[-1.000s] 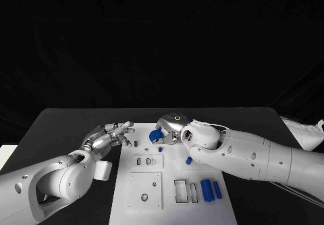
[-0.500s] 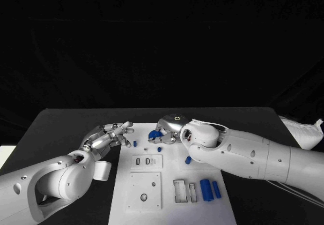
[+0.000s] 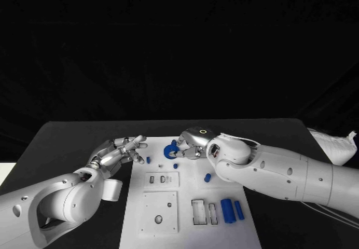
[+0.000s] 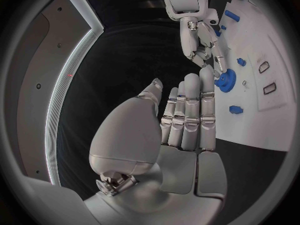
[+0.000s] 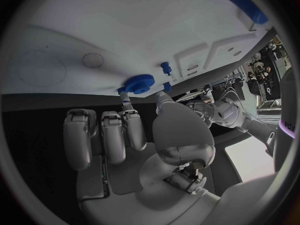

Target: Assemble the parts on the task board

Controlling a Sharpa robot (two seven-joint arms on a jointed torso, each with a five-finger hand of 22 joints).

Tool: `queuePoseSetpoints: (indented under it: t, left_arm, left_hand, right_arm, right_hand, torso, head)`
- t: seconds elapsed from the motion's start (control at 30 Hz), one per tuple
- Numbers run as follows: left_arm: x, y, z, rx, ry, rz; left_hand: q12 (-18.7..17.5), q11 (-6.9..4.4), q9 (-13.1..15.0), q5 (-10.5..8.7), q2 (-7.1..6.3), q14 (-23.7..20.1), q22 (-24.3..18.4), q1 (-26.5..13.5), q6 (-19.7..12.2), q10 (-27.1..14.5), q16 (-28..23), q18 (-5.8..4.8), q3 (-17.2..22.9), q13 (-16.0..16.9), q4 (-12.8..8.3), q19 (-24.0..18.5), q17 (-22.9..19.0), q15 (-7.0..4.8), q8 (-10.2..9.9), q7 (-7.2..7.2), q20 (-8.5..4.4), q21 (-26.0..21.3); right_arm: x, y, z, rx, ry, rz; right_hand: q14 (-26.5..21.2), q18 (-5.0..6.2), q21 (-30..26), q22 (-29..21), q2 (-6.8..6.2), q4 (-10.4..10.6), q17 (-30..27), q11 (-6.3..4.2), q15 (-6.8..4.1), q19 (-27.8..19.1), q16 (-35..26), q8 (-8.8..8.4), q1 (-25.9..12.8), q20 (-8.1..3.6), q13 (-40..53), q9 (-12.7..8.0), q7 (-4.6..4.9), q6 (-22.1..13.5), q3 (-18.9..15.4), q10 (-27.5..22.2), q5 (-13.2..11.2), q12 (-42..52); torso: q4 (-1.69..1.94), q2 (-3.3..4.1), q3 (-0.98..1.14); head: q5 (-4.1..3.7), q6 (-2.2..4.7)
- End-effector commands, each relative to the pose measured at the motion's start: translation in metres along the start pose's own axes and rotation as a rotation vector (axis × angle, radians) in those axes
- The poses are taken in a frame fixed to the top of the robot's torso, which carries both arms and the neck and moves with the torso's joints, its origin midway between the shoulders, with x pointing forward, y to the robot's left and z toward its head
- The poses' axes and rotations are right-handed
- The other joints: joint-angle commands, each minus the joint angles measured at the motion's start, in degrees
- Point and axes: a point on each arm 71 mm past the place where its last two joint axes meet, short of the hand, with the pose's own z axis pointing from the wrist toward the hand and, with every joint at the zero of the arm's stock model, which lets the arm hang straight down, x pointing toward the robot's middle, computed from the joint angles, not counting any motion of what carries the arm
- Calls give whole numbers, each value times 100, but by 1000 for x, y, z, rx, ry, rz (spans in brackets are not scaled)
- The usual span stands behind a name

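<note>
The white task board [image 3: 187, 228] lies in the middle of the black table. At its far end a blue gear [image 3: 171, 152] [image 5: 139, 83] [image 4: 225, 79] sits flat against the board. My right hand [image 3: 193, 143] [image 5: 125, 135] has let go of the gear, a fingertip [image 5: 125, 98] and the thumb still near it. My left hand [image 3: 120, 151] [image 4: 187, 120] hovers beside the board's left edge, fingers straight and holding nothing. Small blue pegs [image 3: 148, 160] [image 3: 176, 166] [image 3: 208, 177] are on the board near the gear.
Two blue cylinders [image 3: 227, 210] [image 3: 239, 209] lie at the board's near right, next to rectangular slots [image 3: 199, 211]. A plate with two small slots [image 3: 162, 179] and a plate with round holes [image 3: 161, 207] sit on the board's left half.
My right hand has shifted slightly away from the gear, which now faces up as a ring on the board. The left hand has barely moved.
</note>
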Motion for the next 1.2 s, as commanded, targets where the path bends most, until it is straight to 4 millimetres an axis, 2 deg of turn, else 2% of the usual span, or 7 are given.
queuePoseSetpoints:
  t: [0.03,0.2,0.3,0.43,0.57,0.97,1.2]
  left_arm:
    - [2,-1,0,4,17,-9]
    - [1,-1,-1,3,17,-9]
    - [1,-1,-1,2,17,-9]
    - [1,-1,-2,2,16,-8]
    - [0,-1,-2,3,14,-8]
    - [-1,2,-3,-3,13,-8]
    - [-1,3,-3,-5,14,-9]
  left_hand:
    - [-30,6,-7,-6,16,-44,5,14,-46,-42,-23,68,42,-5,-8,-37,6,-4,-40,11,-6,22]
    - [-30,6,-7,-6,16,-44,5,14,-46,-42,-23,68,42,-5,-8,-37,6,-4,-40,11,-6,22]
    - [-30,6,-7,-6,16,-44,5,14,-46,-42,-23,68,42,-5,-8,-37,6,-4,-40,11,-6,22]
    - [-33,9,-8,-6,15,-46,7,11,-53,-49,-24,67,43,-7,-7,-41,6,-2,-44,14,-5,25]
    - [-35,10,-8,-6,14,-47,8,11,-55,-51,-24,67,44,-8,-8,-43,6,-1,-45,15,-4,25]
    - [-35,10,-9,-5,14,-48,8,12,-57,-53,-25,67,45,-8,-10,-44,6,0,-46,16,-4,26]
    - [-35,10,-9,-5,14,-48,8,12,-57,-53,-25,67,45,-8,-10,-44,6,0,-46,16,-4,26]
  right_arm:
    - [-11,-3,-8,-22,-125,42]
    - [-23,-23,-30,-24,-176,118]
    - [-27,-41,-45,-18,-157,194]
    - [-28,-74,-65,-1,-111,316]
    - [-29,-109,-84,34,-76,380]
    - [-25,-159,-107,129,-45,383]
    - [-19,-163,-104,144,-30,380]
  right_hand:
    - [589,-68,33,419,-6,5,1463,17,22,181,28,-23,77,26,1088,-7,13,47,-59,239,17,13]
    - [581,-64,21,397,-11,-7,1429,17,20,169,13,-29,316,25,1065,-12,13,46,-118,218,51,-24]
    - [569,-53,-6,345,-53,-159,1375,13,19,143,-11,-26,744,24,1018,-11,9,58,-110,171,76,-95]
    - [551,-41,-41,282,-208,-794,1301,-6,2,108,-47,-23,1819,14,952,-9,2,83,77,99,-193,-200]
    - [554,-42,-43,286,-339,-1204,1316,-13,-4,104,-42,-19,2378,6,933,-8,-3,117,191,77,-380,-235]
    - [567,-49,-29,319,-452,-1383,1370,18,16,115,-17,-54,2510,17,902,-36,36,-72,174,50,-406,-286]
    - [569,-48,-30,317,-468,-1378,1378,35,32,115,-14,-54,2474,29,895,-39,54,-148,151,44,-414,-297]
  torso:
    - [-4,-6,-4]
    - [-25,-5,2]
    - [-41,-4,9]
    - [-75,-4,20]
    - [-115,9,48]
    - [-142,9,121]
    - [-134,3,113]
  head:
    - [-19,17]
    - [-53,39]
    - [-73,45]
    - [-70,59]
    - [-82,67]
    - [-97,74]
    - [-104,47]
